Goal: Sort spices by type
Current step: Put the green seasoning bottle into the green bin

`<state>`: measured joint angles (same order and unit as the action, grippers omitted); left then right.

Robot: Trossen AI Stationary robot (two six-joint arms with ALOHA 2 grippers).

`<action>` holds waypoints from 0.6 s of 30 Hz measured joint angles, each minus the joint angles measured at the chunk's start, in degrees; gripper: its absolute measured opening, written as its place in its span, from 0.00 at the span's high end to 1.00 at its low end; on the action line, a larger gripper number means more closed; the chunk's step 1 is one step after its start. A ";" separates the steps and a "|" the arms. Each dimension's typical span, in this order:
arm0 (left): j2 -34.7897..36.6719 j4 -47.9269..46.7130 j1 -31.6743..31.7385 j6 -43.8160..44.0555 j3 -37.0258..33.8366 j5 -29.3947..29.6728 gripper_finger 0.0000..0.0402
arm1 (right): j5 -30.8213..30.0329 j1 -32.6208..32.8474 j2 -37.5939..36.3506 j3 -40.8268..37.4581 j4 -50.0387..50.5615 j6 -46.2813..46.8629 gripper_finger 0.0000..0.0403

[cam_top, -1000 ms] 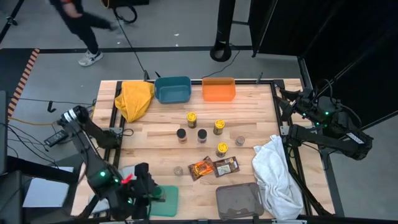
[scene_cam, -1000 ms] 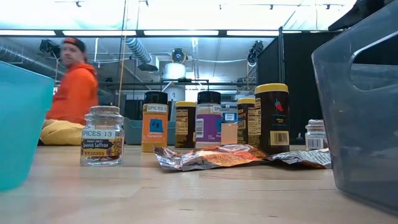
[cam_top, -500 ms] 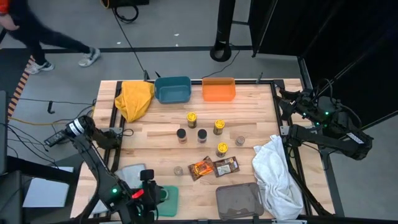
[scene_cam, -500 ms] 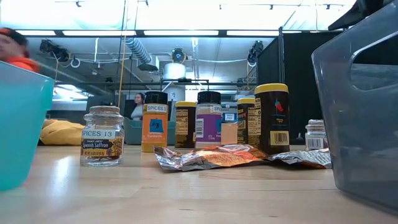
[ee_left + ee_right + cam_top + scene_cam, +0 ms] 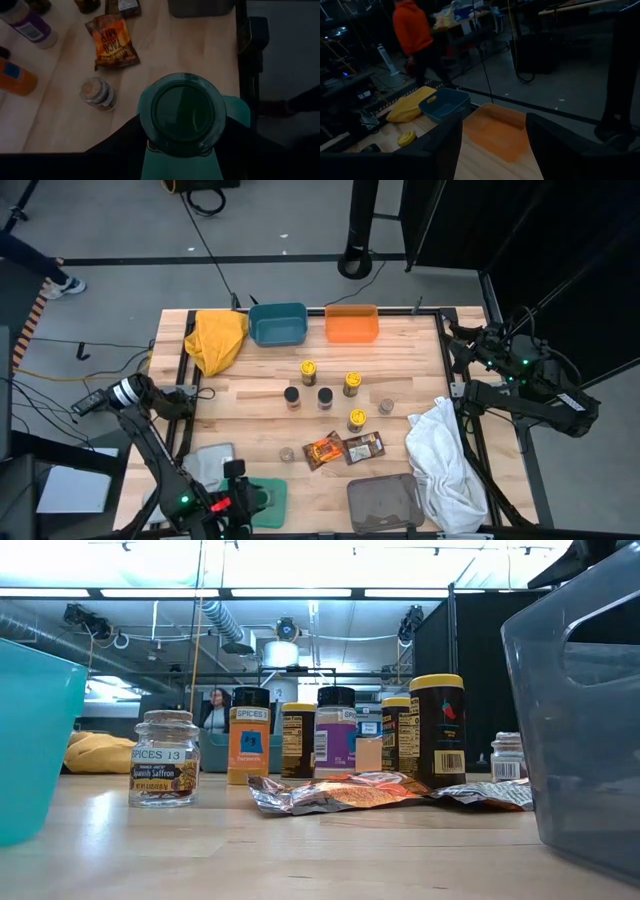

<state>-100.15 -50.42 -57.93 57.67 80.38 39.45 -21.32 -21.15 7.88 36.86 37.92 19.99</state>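
My left gripper (image 5: 238,500) is at the table's near left, shut on a green-lidded spice jar (image 5: 182,112) above the teal bin (image 5: 235,107). The other spices stand mid-table. Three jars have yellow lids (image 5: 308,367) (image 5: 352,383) (image 5: 357,419), two have dark lids (image 5: 292,395) (image 5: 325,396), and two are clear (image 5: 386,406) (image 5: 287,453). An orange packet (image 5: 323,450) and a brown packet (image 5: 364,446) lie flat beside them. My right gripper (image 5: 495,145) waits open at the far right edge, touching nothing. My left gripper pinches the jar's body just under the green lid (image 5: 150,142), one finger on each side. The lid hides the contact points. The fingers slant down toward the table's right. The jar is lifted over the teal bin, its lid facing the wrist camera.
A blue bin (image 5: 277,323) and an orange bin (image 5: 351,323) stand at the far edge beside a yellow cloth (image 5: 218,338). A grey bin (image 5: 385,502) sits at the near edge and a white cloth (image 5: 445,460) at the right. A flat grey tray (image 5: 208,463) lies near the teal bin.
My left gripper has moved down and toward the table's near edge, closing on the teal bin with the jar still in its hold. A person behind the table has walked to the left.
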 joint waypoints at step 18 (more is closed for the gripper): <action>-3.38 0.31 -0.55 4.33 -0.02 1.85 0.54 | 0.24 0.00 0.00 0.00 0.74 -0.17 0.45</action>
<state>-103.53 -50.11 -58.48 61.99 80.36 41.30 -21.08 -21.15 7.88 36.86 38.66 19.81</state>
